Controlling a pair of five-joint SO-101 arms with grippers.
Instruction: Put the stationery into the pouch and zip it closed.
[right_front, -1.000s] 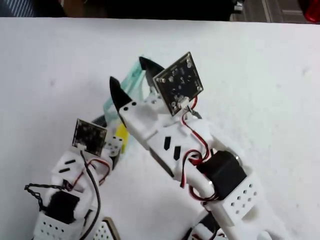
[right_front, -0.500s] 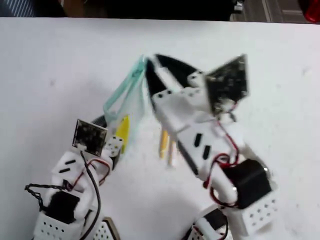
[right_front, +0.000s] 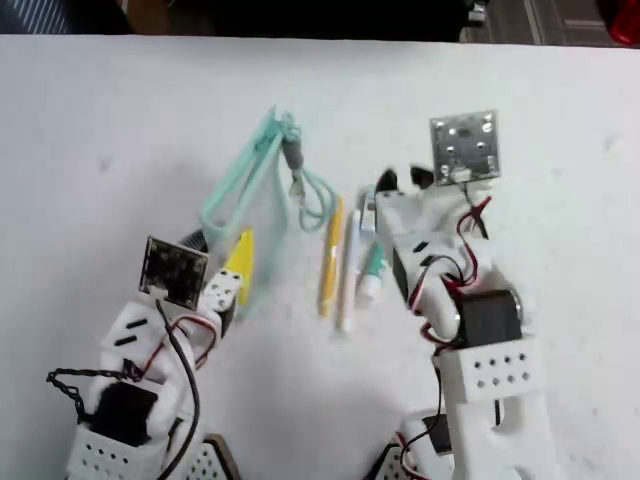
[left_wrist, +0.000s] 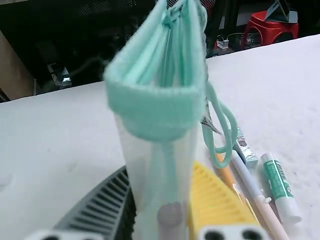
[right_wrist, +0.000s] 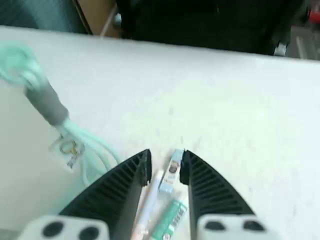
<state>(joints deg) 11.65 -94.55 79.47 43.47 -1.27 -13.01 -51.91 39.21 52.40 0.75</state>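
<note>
A clear pouch with mint trim lies left of centre, its grey zipper pull and cord loop at the far end. My left gripper is shut on its near end; the left wrist view shows the pouch clamped between the black and yellow fingers. To the pouch's right lie a yellow pencil, a white pen, a green-and-white tube and a small blue item. My right gripper hovers open above their far tips, the blue item showing below its jaws.
The white table has free room at the back and on both sides. Its far edge meets a dark background. The right arm's body stands beside the stationery on the right.
The right arm swung from over the pouch to the right and now sits above the stationery, which it had covered. The left gripper kept its hold on the pouch.
</note>
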